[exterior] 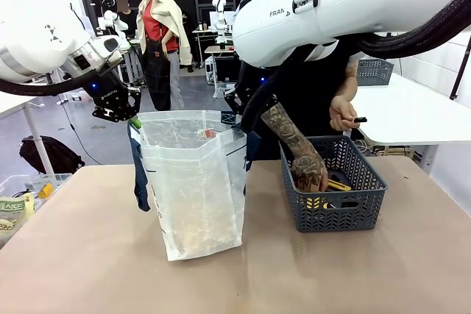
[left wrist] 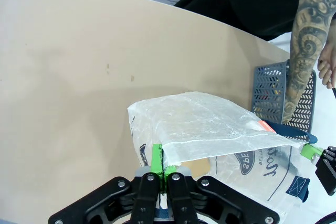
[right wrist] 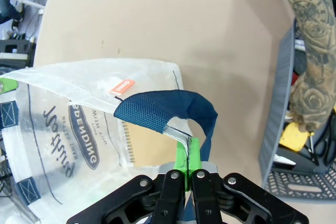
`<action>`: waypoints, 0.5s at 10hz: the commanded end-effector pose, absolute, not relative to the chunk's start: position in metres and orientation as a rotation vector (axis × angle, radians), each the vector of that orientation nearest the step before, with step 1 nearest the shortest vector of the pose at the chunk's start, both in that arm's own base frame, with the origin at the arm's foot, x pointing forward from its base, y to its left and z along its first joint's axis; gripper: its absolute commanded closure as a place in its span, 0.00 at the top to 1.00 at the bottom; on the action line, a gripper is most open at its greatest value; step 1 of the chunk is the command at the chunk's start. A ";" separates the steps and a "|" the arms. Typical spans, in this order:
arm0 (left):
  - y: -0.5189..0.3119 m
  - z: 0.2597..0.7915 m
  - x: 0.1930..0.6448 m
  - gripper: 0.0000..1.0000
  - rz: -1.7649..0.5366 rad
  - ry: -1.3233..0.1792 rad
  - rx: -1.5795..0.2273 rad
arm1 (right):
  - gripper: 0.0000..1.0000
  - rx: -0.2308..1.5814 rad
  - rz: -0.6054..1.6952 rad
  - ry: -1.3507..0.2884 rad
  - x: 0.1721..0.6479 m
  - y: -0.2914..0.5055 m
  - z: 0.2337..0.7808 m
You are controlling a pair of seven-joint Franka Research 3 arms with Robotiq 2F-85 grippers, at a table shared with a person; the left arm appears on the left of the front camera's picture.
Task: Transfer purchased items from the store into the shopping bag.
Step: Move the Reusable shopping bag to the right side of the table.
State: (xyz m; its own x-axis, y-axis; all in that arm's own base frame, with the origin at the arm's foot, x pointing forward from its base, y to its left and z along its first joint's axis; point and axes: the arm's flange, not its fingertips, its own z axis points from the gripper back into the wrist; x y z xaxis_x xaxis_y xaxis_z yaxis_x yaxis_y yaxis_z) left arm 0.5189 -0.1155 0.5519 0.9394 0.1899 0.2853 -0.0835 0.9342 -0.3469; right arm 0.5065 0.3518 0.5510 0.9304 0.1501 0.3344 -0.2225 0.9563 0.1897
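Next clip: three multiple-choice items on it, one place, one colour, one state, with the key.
1. Where is the brown notebook? A: in the grey basket. B: on the bare table. C: inside the shopping bag.
2. What colour are the bag's strap handles? A: navy. B: red. C: yellow.
3. What is the left gripper doing? A: hanging open. B: shut on the bag's rim. C: shut on a pen.
Key: 1 C, it shows inside the bag's open mouth; 2 A, the strap by the right gripper is navy; 3 B, its green pads pinch the plastic edge.
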 end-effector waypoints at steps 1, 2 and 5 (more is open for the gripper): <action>-0.113 0.554 0.517 0.00 0.160 -0.323 -0.340 | 0.00 0.234 0.183 -0.318 0.507 0.348 0.552; -0.113 0.554 0.517 0.00 0.160 -0.323 -0.340 | 0.00 0.234 0.183 -0.318 0.507 0.348 0.552; -0.113 0.554 0.517 0.00 0.160 -0.323 -0.340 | 0.00 0.234 0.183 -0.318 0.507 0.348 0.552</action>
State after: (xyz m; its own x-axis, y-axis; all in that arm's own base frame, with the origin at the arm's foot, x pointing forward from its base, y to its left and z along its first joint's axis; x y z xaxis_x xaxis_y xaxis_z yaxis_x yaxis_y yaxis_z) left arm 0.5189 -0.1155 0.5519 0.9394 0.1899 0.2853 -0.0835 0.9342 -0.3469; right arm 0.5065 0.3518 0.5510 0.9304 0.1501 0.3344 -0.2225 0.9563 0.1897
